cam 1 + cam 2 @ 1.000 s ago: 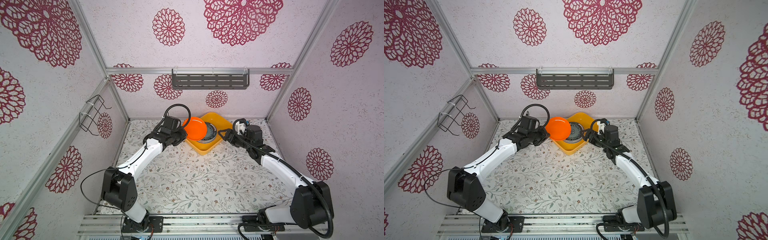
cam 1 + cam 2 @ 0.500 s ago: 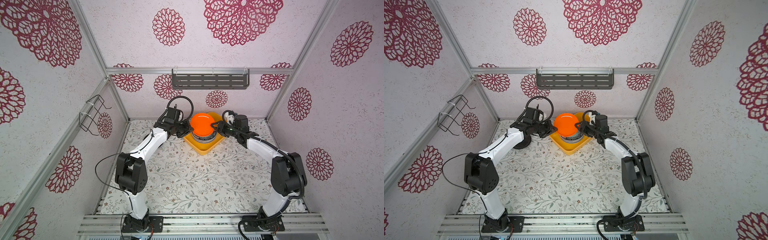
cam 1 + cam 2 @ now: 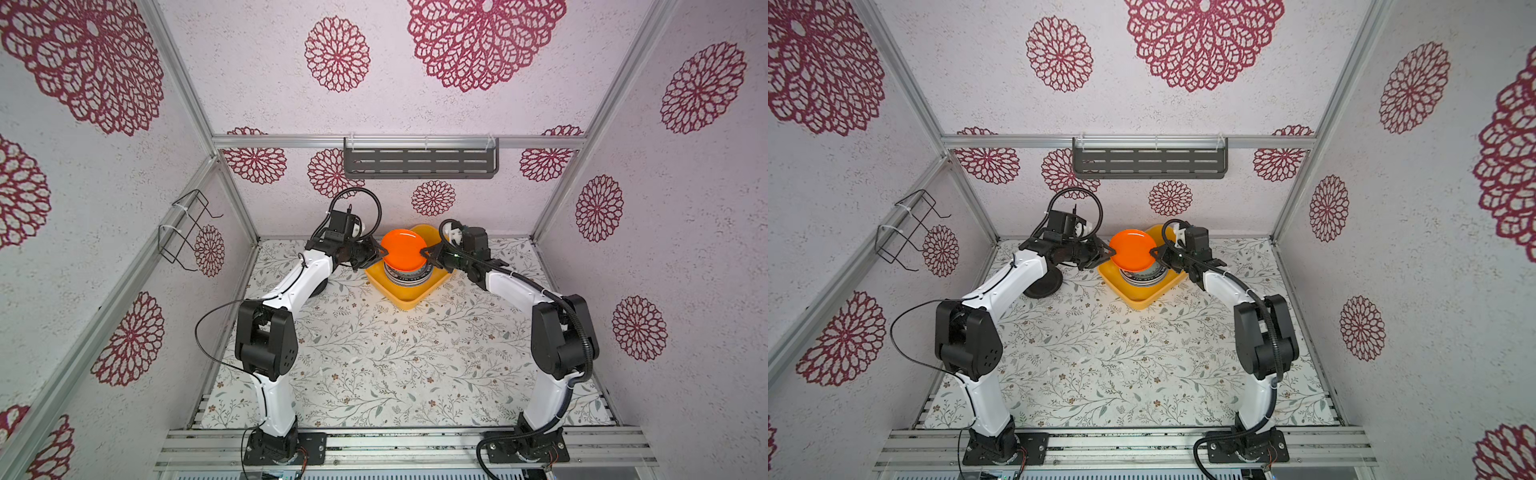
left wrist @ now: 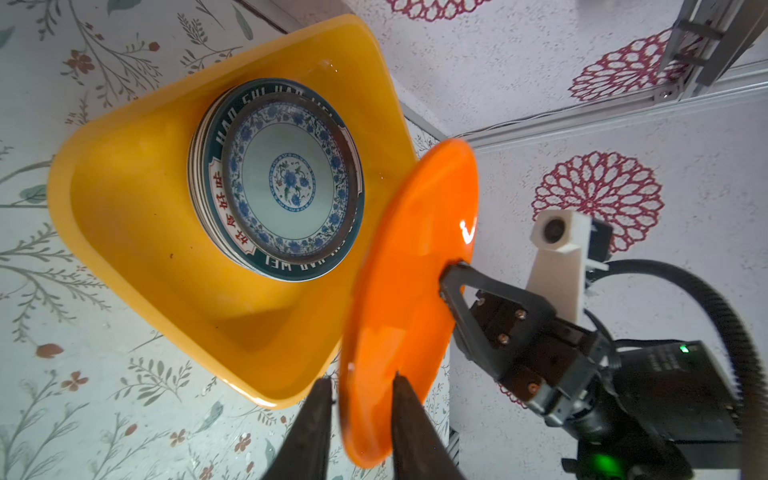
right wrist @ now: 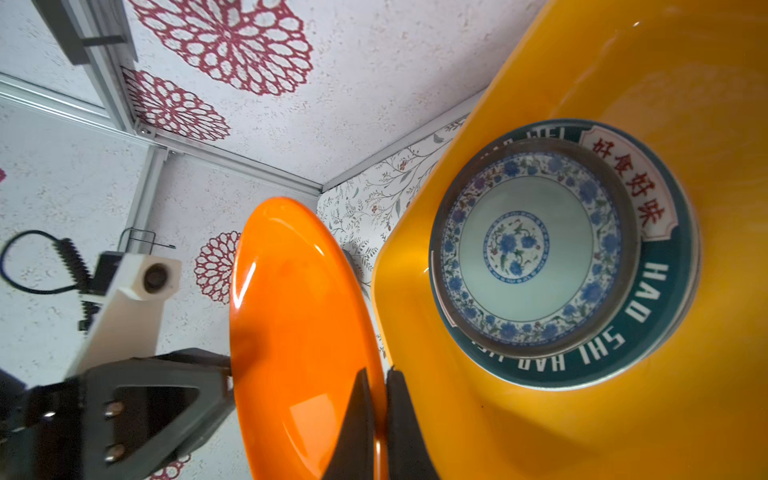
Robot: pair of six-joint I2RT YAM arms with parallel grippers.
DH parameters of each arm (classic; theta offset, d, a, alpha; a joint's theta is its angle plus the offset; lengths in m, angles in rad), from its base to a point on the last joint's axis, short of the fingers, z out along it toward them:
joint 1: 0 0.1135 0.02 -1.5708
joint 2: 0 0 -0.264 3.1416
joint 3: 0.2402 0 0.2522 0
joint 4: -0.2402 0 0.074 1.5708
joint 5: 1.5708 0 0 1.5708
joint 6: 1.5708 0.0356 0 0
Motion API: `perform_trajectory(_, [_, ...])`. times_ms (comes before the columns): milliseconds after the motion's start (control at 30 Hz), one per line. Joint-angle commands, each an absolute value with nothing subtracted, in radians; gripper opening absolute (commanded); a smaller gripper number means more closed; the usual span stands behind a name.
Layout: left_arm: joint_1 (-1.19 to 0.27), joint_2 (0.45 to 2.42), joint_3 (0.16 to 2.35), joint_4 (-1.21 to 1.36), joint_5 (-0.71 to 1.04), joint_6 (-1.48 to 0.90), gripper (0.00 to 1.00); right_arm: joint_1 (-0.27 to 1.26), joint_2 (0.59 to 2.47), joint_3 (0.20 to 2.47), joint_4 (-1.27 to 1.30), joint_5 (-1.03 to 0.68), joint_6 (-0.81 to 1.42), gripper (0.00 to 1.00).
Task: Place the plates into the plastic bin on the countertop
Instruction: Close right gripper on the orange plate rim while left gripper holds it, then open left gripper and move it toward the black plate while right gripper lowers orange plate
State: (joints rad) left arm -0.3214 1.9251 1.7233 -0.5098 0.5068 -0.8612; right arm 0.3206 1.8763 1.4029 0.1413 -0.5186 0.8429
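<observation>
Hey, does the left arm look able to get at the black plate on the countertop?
Probably yes. The left gripper is open around the orange plate, which the right gripper pinches, so it's free. The black plate lies bare under that arm; it must pull back first.

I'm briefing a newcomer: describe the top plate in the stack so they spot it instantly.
Find the yellow bin by the back wall. The topmost plate inside is pale with blue flowers, smaller than the dark lettered-rim plate beneath.

Robot test cell: aluminium frame point(image 3: 399, 142), rosette-print walls point(image 3: 257, 83), arms point(image 3: 299, 282) bolted to rail point(image 3: 399, 446).
</observation>
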Motion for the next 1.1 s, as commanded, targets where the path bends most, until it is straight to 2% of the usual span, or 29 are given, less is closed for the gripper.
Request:
perform_trajectory(0, [-0.305,1.922,1.739,-0.481,0.491,-0.836,0.4,0.322,1.875,1.443,0.144,-0.502,0.833,0.0])
perform_trajectory(100, [-0.286,1.907,1.719,-0.467,0.449,-0.841,0.56,0.322,1.887,1.442,0.138,-0.495,0.832,0.0])
perform_trajectory(167, [-0.27,1.887,1.698,-0.465,0.413,-0.839,0.57,0.322,1.893,1.445,0.136,-0.487,0.833,0.0])
perform_trajectory(300, [-0.218,1.821,1.615,-0.449,0.319,-0.862,0.67,0.323,1.911,1.468,0.11,-0.446,0.827,0.0])
perform_trajectory(433, [-0.148,1.739,1.486,-0.352,0.29,-0.933,0.76,0.336,1.948,1.561,-0.045,-0.29,0.712,0.0])
perform_trajectory(500, [-0.115,1.705,1.433,-0.317,0.29,-0.96,0.8,0.335,1.986,1.61,-0.08,-0.276,0.687,0.0])
perform_trajectory(767, [-0.042,1.608,1.331,-0.308,0.23,-0.93,0.9,0.337,2.111,1.768,-0.155,-0.246,0.669,0.0])
perform_trajectory(1067, [0.047,1.586,1.278,-0.296,0.227,-0.916,0.92,0.339,2.214,1.888,-0.224,-0.22,0.665,0.0])
